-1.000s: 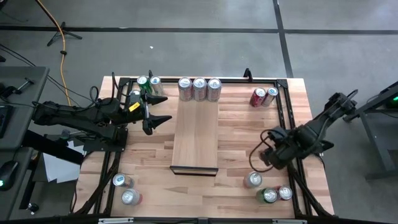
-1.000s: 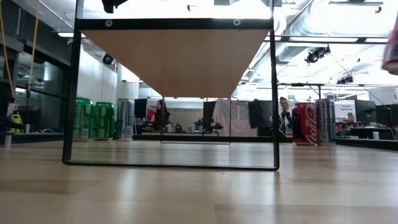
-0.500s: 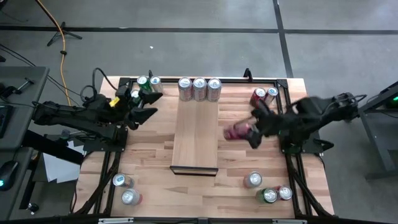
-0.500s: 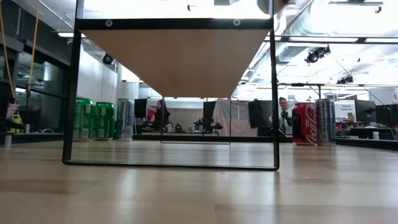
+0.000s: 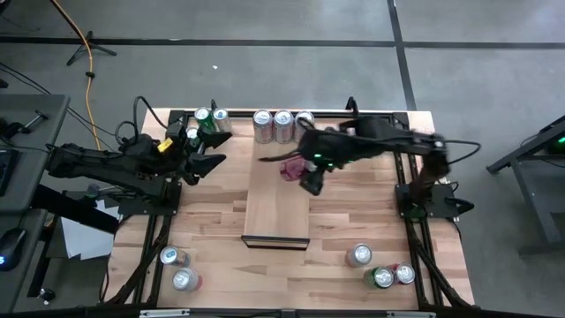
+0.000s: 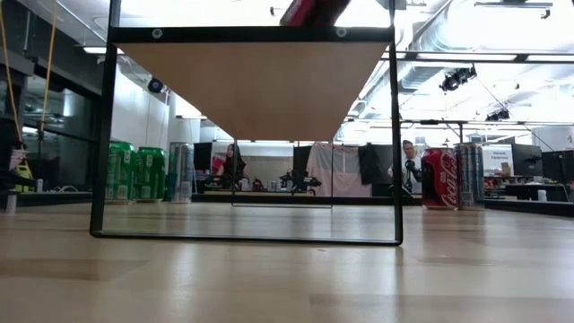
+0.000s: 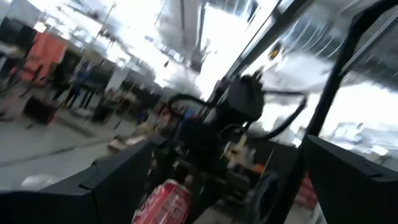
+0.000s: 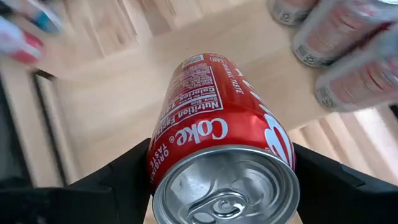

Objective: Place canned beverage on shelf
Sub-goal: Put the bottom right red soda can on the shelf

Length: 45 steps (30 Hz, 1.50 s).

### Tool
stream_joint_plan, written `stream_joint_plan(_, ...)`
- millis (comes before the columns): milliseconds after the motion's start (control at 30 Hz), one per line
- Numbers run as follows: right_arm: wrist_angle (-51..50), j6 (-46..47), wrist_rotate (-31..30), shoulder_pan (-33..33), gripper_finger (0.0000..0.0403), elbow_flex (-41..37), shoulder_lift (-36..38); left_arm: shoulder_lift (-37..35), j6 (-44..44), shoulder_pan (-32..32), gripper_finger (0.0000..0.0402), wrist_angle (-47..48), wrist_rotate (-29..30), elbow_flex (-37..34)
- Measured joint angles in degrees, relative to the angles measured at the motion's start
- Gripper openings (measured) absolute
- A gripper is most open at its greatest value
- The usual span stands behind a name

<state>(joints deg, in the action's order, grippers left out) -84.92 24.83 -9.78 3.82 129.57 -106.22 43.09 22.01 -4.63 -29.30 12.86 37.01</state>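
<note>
Coke can [image 8: 221,143], red with a silver top, sits clamped between the two dark fingers of the right gripper [image 5: 305,172], held in the air over the shelf [image 5: 276,199] near its right long edge and tilted rather than upright. The shelf is a long pale board raised on a thin black frame in the middle of the table [image 5: 344,221]; three silver cans [image 5: 282,125] stand in a row at its far end, and the rest of the board, from the held can to the near dark lip, is bare. To the shelf's right, two cans [image 5: 375,136] stand at the far corner and three more [image 5: 381,269] near the front edge. To its left, a few cans [image 5: 210,119] crowd the far corner and two [image 5: 179,268] lie near the front. The left gripper [image 5: 212,148] hangs near that far left corner, fingers spread and holding nothing.
</note>
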Motion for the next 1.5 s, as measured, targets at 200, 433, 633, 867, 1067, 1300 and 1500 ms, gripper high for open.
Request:
stream_joint_plan(200,-2.3,-5.7,2.3,-0.4,0.0289,4.8,-7.5,0.5,-2.2,-2.6,0.0351,13.4,4.3,0.0)
stream_joint_plan(433,-2.0,-5.8,4.2,-0.4,0.0289,2.3,-7.9,6.8,-13.0,-6.5,0.0351,25.8,12.8,2.9)
stream_joint_plan(633,-0.3,-5.6,4.2,-0.4,0.0289,2.3,-7.8,19.3,-22.7,-6.8,0.0321,31.1,15.9,10.2)
stream_joint_plan(867,-1.4,-4.7,4.2,-0.4,0.0289,2.3,-8.2,30.6,-27.6,-6.8,0.02,33.1,18.1,17.3)
stream_joint_plan(1067,-1.9,-4.3,4.3,-0.4,0.0289,2.3,-8.2,34.6,-28.2,-6.6,0.0042,32.8,15.7,18.8)
stream_joint_plan(1300,-3.2,-4.3,4.8,-0.5,0.0289,2.2,-8.4,36.9,-26.1,-5.7,0.001,32.2,13.8,18.8)
stream_joint_plan(1500,-3.6,-5.5,5.8,-0.5,0.0289,2.2,-9.8,38.0,-24.8,-4.9,0.0002,32.8,12.5,18.8)
